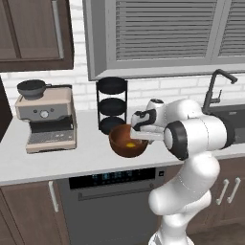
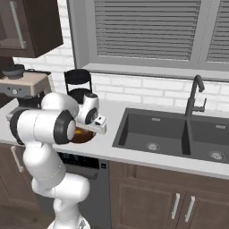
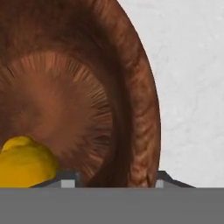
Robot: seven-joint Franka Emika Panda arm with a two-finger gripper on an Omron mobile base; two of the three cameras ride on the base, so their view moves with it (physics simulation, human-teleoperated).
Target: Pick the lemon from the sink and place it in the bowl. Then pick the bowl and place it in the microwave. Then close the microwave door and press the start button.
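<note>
Lemon (image 1: 130, 145) lies inside the bowl (image 1: 122, 146), low against its inner wall; in the hand view it (image 3: 24, 162) sits at the lower left of the bowl's (image 3: 78, 96) ribbed brown bottom. That bowl stands on the counter (image 1: 48, 160), toward its front edge, just in front of a black three-tier rack (image 1: 112, 103) and to the right of a coffee machine (image 1: 45, 119). From the right base view the bowl (image 2: 82, 134) shows as a sliver behind the arm, left of the sink (image 2: 179, 134) and well apart from it. The faucet (image 2: 194, 96) rises at the sink's back edge.

The gripper (image 1: 142, 135) is at the bowl's right rim; its fingers (image 3: 68, 178) straddle the rim wall, one inside and one outside. Whether they press on it I cannot tell.
</note>
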